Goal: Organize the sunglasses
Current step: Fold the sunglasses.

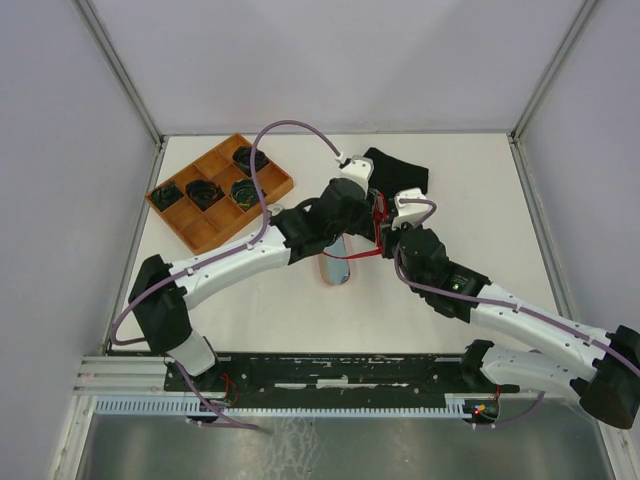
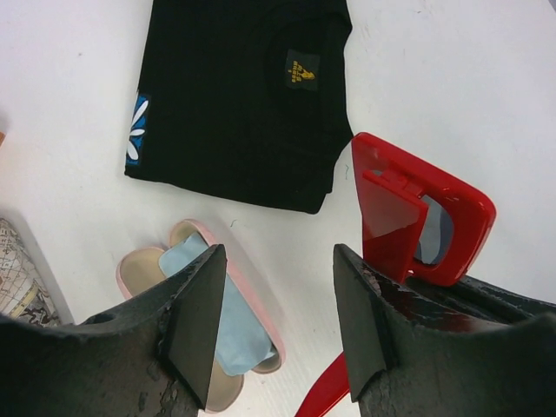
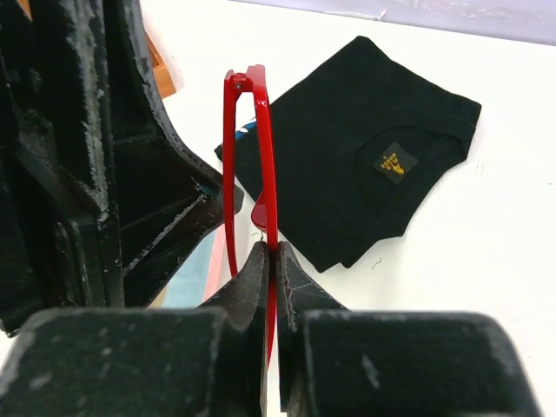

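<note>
The red sunglasses (image 2: 387,217) are pinched in the right gripper (image 3: 272,252), whose two fingers are clamped tight on a thin red part of the frame. From that wrist the glasses are seen edge-on, so I can't say whether the fingers have an arm or the rim. From above, both arms crowd over the glasses and only slivers of red show in the middle of the table (image 1: 480,200).

The left gripper (image 2: 276,261) sits right alongside with its jaws apart and nothing between the pads. The chunky red front, with one dark lens, stands just outside its right finger, partly hidden behind it. I can't tell whether it touches the finger. A red strip pokes out below that finger, cut off by the picture's edge.

Under the left gripper lies a pink case (image 2: 139,269), open, with a light blue cloth (image 2: 185,254) in it. The left finger covers much of both. Beyond it a folded black cloth (image 2: 234,95) lies flat, with a small yellow logo and a blue-and-white tag. A grey patterned case (image 2: 16,269) is cut off at the left edge of the left wrist view.

At the table's far left is a wooden tray (image 1: 200,225). Several of its compartments hold dark shapes too small to make out.
</note>
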Tool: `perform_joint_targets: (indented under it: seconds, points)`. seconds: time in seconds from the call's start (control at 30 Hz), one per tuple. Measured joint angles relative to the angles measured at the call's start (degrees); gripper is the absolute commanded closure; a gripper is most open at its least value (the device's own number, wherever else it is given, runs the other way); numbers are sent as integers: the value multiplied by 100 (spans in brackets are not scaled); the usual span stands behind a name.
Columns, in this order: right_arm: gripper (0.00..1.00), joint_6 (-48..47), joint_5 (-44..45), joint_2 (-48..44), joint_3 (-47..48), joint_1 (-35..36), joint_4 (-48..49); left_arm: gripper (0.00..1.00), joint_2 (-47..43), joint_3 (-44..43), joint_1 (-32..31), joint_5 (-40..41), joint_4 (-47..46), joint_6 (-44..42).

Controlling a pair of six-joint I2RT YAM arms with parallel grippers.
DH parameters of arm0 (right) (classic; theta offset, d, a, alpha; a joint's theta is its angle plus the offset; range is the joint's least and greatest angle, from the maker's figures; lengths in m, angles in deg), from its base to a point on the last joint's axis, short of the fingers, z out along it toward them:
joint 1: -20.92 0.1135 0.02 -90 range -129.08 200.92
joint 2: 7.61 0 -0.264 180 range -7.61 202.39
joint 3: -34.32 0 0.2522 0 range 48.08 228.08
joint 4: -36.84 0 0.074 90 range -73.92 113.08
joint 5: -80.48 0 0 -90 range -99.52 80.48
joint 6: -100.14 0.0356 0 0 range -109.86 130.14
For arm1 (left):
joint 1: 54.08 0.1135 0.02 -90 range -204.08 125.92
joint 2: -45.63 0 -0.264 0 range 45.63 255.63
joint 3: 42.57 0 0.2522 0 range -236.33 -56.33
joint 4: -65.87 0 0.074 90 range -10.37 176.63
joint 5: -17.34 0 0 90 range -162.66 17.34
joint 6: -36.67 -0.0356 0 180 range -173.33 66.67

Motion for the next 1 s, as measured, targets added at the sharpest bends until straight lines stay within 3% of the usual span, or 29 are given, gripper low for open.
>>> perform_joint_targets:
  seconds: [0.17,0.3,0.5,0.63,1.0]
  points:
    - [100,111,164,15,2,-4,-70,39,-20,44,2,-7,-120,-17]
    - [100,247,365,15,2,-184,-280,38,-494,562,4,-59,-485,-111]
    - [100,660,321,254,254,-1185,-713,38,-1620,1338,31,2,-909,-417]
    - [100,946,68,601,855,-1720,-927,39,-2096,1777,44,-396,-1154,-595]
    - [100,1266,-894,468,1355,-2024,-994,40,-2004,2328,-22,-686,-1174,-780]
